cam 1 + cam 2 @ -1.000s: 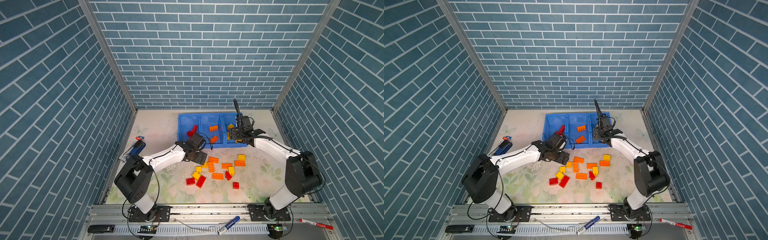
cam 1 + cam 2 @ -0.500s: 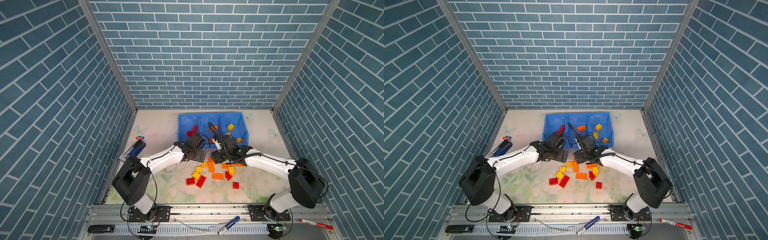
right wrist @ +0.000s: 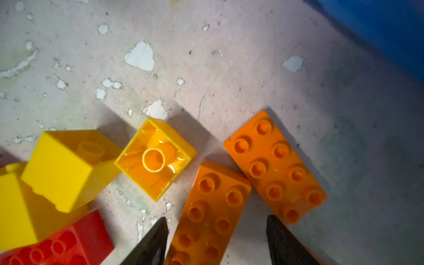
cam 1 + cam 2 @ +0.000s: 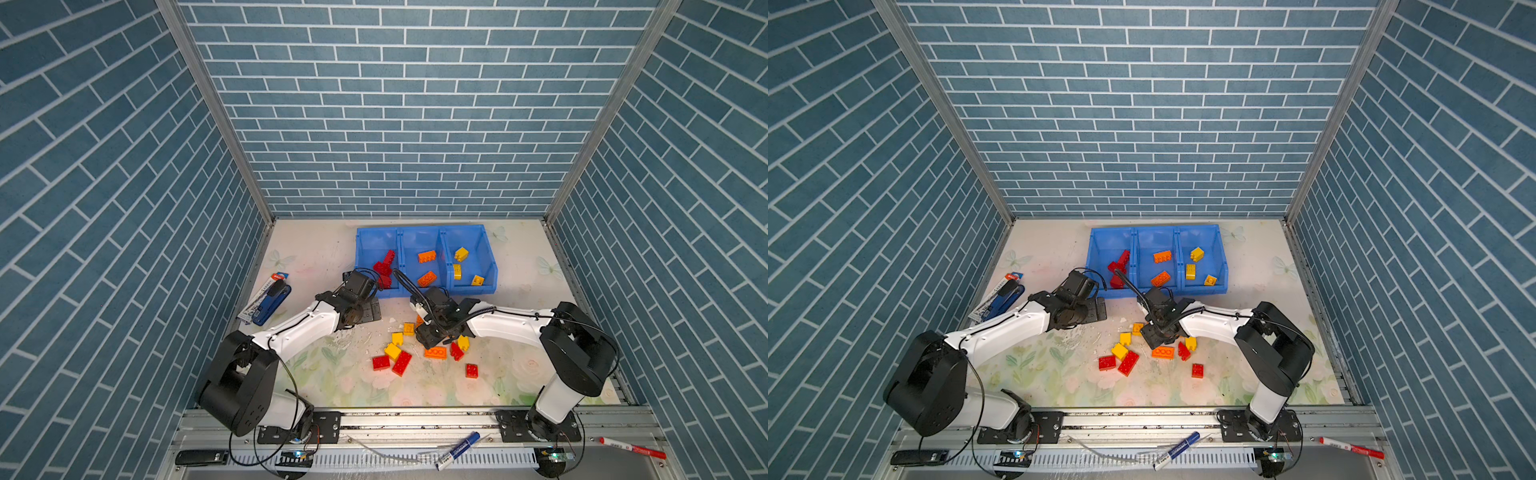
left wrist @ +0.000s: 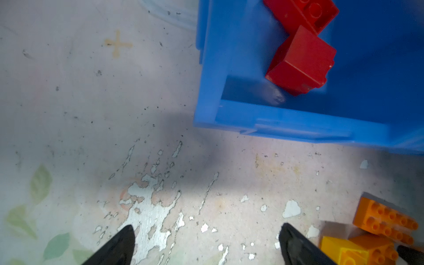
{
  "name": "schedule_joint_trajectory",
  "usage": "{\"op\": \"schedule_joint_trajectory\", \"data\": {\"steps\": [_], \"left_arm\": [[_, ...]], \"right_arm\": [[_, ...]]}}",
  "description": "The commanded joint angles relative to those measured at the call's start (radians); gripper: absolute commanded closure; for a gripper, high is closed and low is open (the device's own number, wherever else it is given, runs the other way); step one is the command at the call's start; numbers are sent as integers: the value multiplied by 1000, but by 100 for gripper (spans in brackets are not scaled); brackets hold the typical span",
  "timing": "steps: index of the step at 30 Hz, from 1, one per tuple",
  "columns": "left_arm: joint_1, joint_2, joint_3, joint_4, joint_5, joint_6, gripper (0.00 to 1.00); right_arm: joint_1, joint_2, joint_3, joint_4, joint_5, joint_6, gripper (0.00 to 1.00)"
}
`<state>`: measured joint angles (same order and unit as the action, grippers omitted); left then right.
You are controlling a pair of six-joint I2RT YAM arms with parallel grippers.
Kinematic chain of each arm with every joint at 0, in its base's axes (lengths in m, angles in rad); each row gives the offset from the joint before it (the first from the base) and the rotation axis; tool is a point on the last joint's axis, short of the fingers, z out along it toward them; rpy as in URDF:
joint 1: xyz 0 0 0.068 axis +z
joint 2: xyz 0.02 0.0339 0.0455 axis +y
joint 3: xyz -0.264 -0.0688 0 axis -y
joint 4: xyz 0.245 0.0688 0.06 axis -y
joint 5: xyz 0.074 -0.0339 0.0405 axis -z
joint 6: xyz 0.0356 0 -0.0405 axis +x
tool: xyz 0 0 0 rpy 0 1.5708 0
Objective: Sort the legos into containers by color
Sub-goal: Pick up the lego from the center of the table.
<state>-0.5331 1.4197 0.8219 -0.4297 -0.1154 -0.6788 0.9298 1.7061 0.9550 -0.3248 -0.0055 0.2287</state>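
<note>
Near: loose legos lie scattered on the table, red, yel & orange mixed. R gripper is low over that pile, jaws apart, straddling an orange 2x4 lying flat, studs up. One finger is right by its edge w/ a gap on the other side, so not clamped. A 2nd orange 2x4 sits just beside it. L gripper, further left, is spread wide w/ nothing btwn, over bare table by the containers' near-left corner. Far: containers, w/ red bricks in left bin, orange bricks mid, yel bricks right.
</note>
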Motion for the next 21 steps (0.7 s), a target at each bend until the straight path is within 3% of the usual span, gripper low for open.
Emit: {"op": "schedule_joint_trajectory", "data": {"steps": [1,3,6,9,15,21], "left_arm": [[5,-10,-4,1,-14,-23,1],[4,-9,-5,3,-9,-19,1],[3,-16,-11,13,11,-1,1],[1,-29,-8,-1,39,42,1],[-62,-105,-27,-99,49,61,1],[-142,-143,-36,-187,39,94,2]], "right_arm": [[19,24,40,-38,53,-14,39],[21,16,37,-47,89,-17,43],[21,-23,16,-27,106,-29,63],[19,-58,20,-28,98,-69,73],[-52,-149,82,-10,42,-137,72],[-198,-85,154,150,55,-55,75]]}}
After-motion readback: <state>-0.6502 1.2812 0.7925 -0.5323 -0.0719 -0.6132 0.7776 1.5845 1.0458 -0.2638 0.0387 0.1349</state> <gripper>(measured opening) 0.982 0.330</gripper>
